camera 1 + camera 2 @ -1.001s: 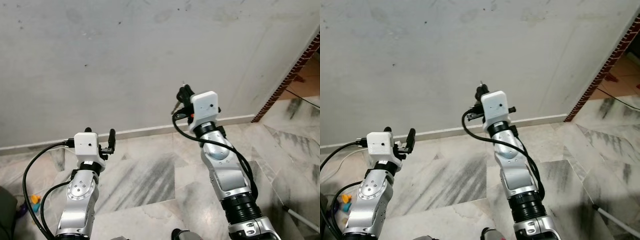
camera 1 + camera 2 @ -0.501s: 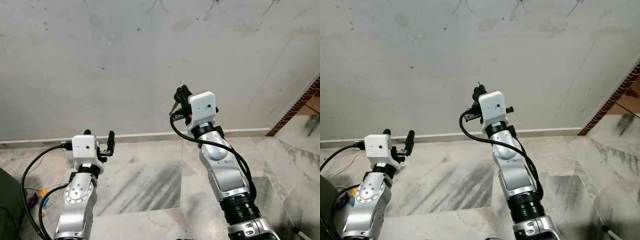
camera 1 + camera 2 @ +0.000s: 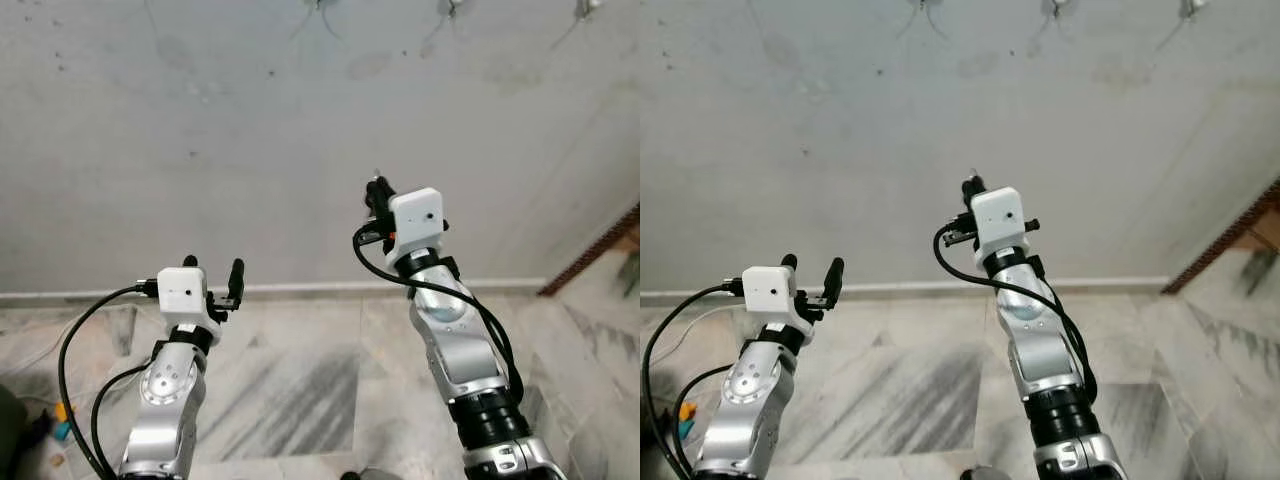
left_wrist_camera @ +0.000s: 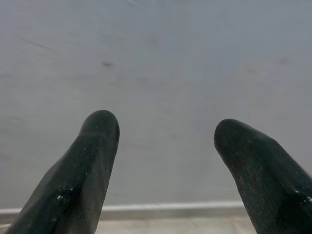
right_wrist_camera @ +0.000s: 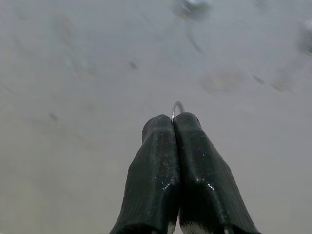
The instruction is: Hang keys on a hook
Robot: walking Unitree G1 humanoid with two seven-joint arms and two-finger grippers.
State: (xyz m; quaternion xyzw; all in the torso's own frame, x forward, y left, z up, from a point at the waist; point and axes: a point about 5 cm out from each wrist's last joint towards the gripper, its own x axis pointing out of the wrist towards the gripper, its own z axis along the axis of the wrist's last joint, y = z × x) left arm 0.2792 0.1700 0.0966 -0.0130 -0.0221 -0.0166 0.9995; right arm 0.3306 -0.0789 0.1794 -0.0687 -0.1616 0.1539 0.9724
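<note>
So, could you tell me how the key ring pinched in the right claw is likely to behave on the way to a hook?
The key ring looks like thin, stiff wire, probably light. Only its tip shows above the shut right claw, so it could slip or twist.

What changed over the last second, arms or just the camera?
Mostly the camera: the head view tilted up, so the wall hooks now show at the top edge and the brick edge slid toward the right. The right gripper stays shut on the key ring, raised toward the wall. The left gripper stays open, lower, holding nothing.
</note>
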